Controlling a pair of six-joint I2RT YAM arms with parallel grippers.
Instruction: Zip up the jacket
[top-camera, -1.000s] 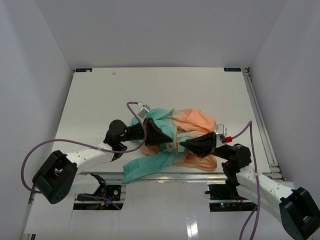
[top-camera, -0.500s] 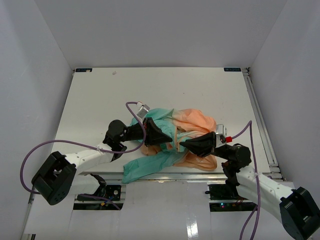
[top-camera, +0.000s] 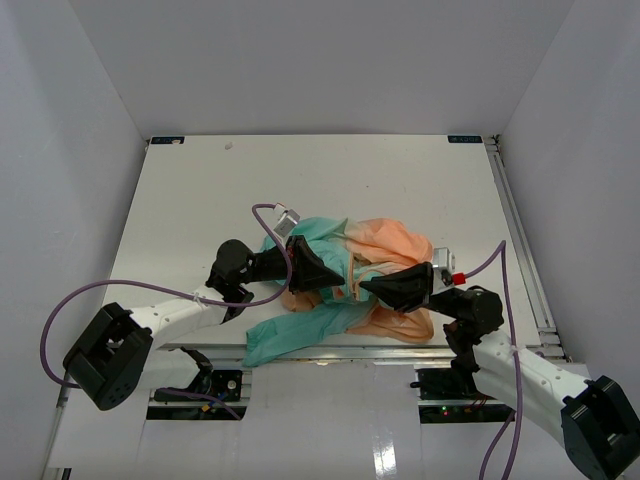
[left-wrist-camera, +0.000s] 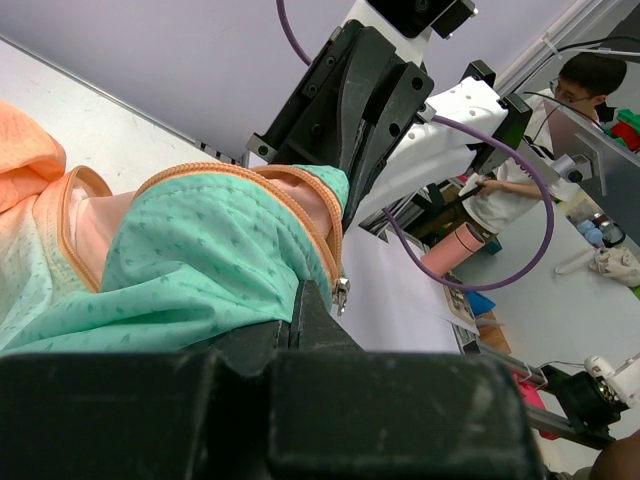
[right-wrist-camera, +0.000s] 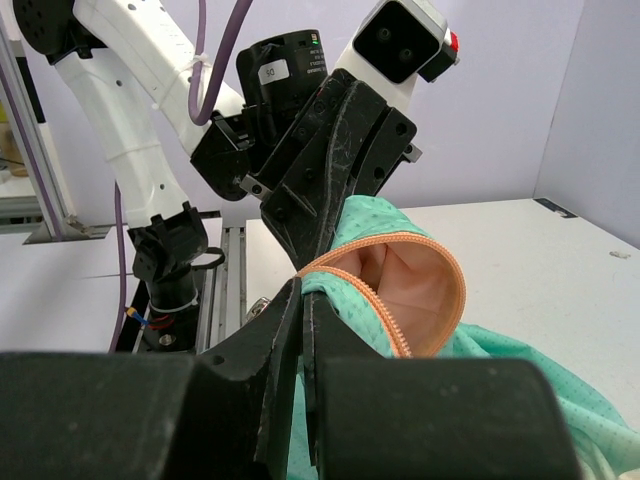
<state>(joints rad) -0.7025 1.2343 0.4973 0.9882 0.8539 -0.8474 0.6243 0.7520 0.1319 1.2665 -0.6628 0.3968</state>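
You had the jacket (top-camera: 380, 245) bunched on the table (top-camera: 200, 190), toward 6 o'clock of its centre, with the teal part at 9 o'clock and the peach part at 3 o'clock. Your left gripper (top-camera: 340, 284) had its fingers pressed together on teal fabric beside the orange zipper tape (left-wrist-camera: 300, 200), and the metal pull (left-wrist-camera: 341, 292) hung at its tip. Your right gripper (top-camera: 366, 287) faced it from 3 o'clock, closed tight on the teal edge, and the two tips were very close together

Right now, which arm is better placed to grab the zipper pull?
Left, probably. The metal zipper pull dangles just beside the left gripper, which is shut on the teal hem of the jacket. The right gripper is shut on the hem's zipper edge, farther from the pull.
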